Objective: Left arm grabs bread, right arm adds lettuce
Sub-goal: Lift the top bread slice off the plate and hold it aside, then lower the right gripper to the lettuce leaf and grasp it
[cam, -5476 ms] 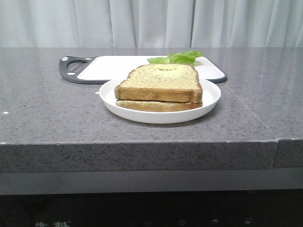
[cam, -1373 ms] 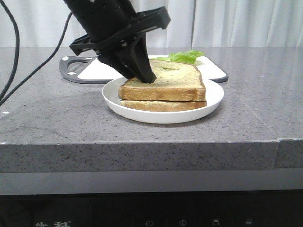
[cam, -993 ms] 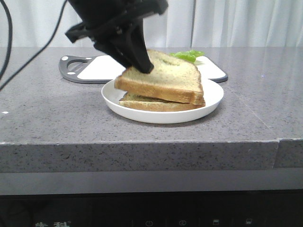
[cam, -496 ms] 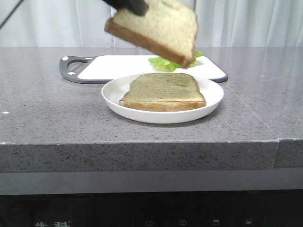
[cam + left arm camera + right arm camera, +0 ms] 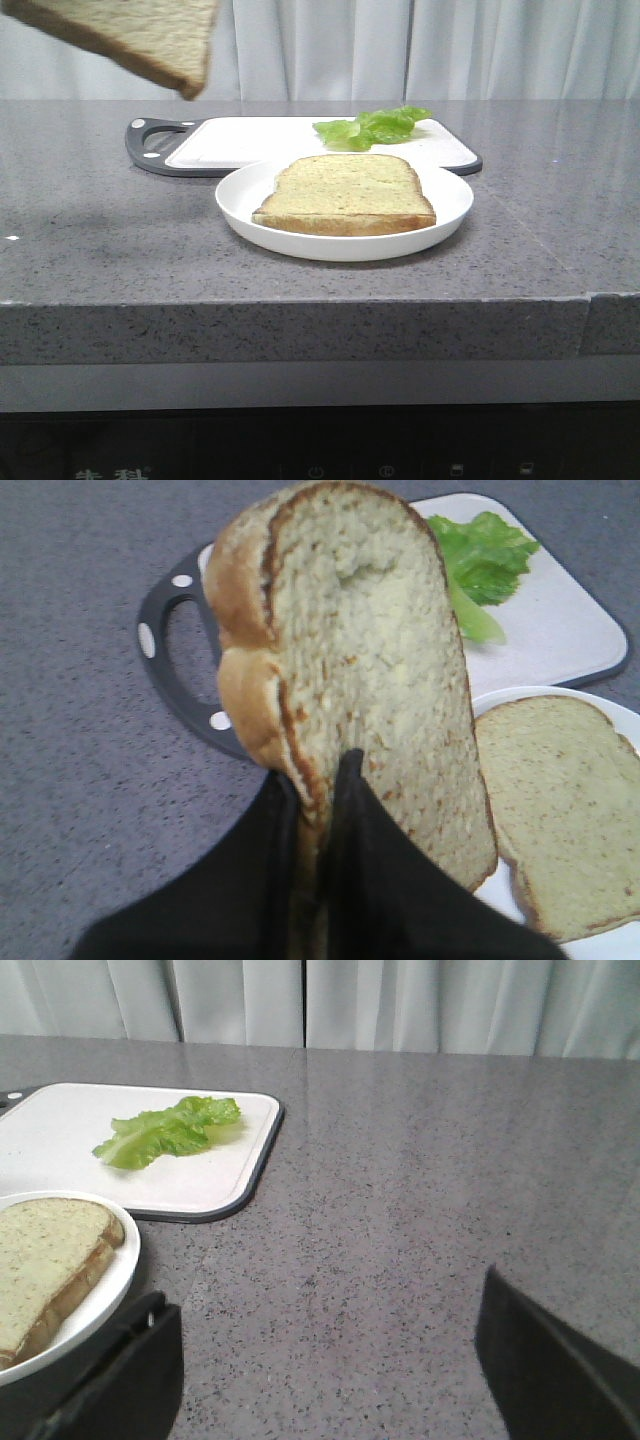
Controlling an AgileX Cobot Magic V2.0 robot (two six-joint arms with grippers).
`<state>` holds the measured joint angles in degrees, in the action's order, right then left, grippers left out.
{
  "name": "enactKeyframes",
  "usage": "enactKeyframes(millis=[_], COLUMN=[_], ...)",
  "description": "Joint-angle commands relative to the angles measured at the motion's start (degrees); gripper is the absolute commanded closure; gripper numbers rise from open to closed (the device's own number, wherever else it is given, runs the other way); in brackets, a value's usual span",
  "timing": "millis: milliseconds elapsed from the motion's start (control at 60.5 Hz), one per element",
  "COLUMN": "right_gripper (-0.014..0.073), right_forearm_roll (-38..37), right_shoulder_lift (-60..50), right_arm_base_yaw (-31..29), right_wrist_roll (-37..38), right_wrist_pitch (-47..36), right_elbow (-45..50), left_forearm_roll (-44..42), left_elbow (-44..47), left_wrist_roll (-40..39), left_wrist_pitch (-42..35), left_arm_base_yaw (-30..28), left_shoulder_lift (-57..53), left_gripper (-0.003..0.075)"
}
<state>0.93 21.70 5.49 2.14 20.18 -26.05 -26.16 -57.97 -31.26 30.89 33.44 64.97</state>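
The thick bread (image 5: 130, 38) hangs high at the upper left of the front view, tilted. In the left wrist view my left gripper (image 5: 320, 780) is shut on the edge of this bread (image 5: 360, 670); its dented face shows. The thinner slice (image 5: 347, 193) lies on the white plate (image 5: 240, 205). The lettuce (image 5: 372, 125) lies on the white cutting board (image 5: 250, 142) behind the plate. It also shows in the right wrist view (image 5: 170, 1130). My right gripper (image 5: 325, 1350) is open and empty, out of the front view.
The grey stone counter (image 5: 120, 250) has a front edge below the plate and a seam at the right. The board has a dark handle (image 5: 150, 140) at its left end. A white curtain (image 5: 450, 50) hangs behind.
My left gripper closed on the thick slice, lifted it off the thinner slice and carried it up and to the left. The arm itself has left the front view.
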Motion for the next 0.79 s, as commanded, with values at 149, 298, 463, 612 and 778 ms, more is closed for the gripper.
enactKeyframes(millis=[149, 298, 463, 612, 778], right_gripper=[-0.0015, -0.0015, -0.0015, -0.0015, -0.0015], right_forearm_roll=[-0.3, -0.3, -0.9, -2.5, -2.5], right_shoulder_lift=[7.9, 14.8, 25.7, 38.7, 53.9], right_arm_base_yaw=[-0.2, -0.2, -0.1, 0.0, 1.5], right_wrist_roll=[-0.4, -0.4, -1.0, -1.4, -6.6], right_wrist_pitch=[-9.1, -9.8, -9.5, -9.2, -2.4], right_elbow=[-2.3, -5.2, -12.5, -23.0, -36.9], left_forearm_roll=[-13.2, -14.3, -14.3, -14.4, -14.4], left_elbow=[10.3, 16.3, 19.9, 21.0, 21.0], left_wrist_roll=[-12.8, -13.4, -13.8, -13.8, -13.8], left_wrist_pitch=[-6.3, -9.3, -8.8, -9.2, -9.4], left_arm_base_yaw=[0.0, 0.0, 0.0, 0.0, 0.0], left_shoulder_lift=[-13.1, -20.6, -26.8, -28.3, -28.3], left_gripper=[0.0741, 0.0741, 0.0741, 0.0741, 0.0741])
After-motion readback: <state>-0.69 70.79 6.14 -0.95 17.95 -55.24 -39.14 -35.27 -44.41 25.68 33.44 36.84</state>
